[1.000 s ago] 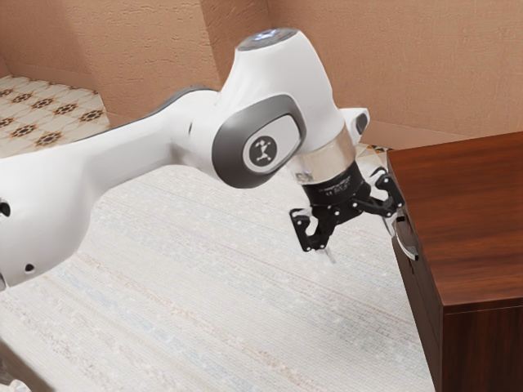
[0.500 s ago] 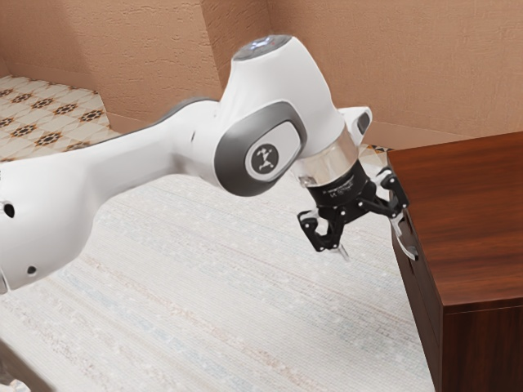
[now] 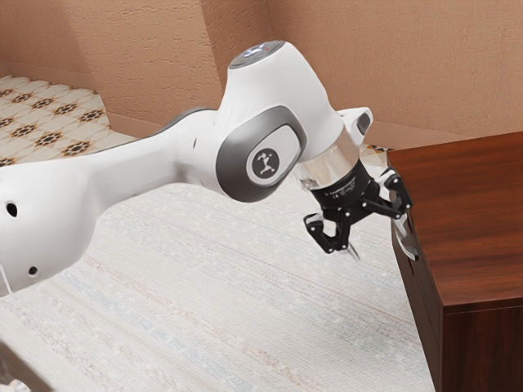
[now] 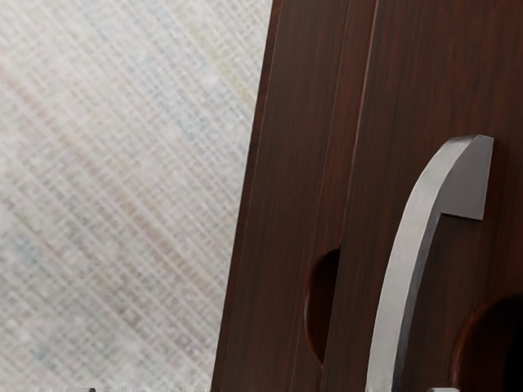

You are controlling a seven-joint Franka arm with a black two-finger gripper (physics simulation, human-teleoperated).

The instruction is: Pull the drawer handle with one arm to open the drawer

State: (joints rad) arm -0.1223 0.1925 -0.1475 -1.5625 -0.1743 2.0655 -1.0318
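Black fingers (image 3: 333,235) stand apart at the dark wood drawer (image 4: 286,204), with its grey handle (image 4: 413,269) just beside one finger.

This looks like a room in a home. Tan, rough-plastered walls (image 3: 425,57) meet in a corner near 12 o'clock, with a plain skirting board (image 3: 433,132) along their foot. A pale woven carpet (image 3: 204,286) covers most of the floor, and at 10 o'clock it gives way to ornamental patterned tiles (image 3: 49,110). At 4 o'clock stands a dark polished-wood cabinet (image 3: 474,212). Its drawer front (image 4: 425,73) carries a curved brushed-metal handle (image 4: 417,269), like household furniture.
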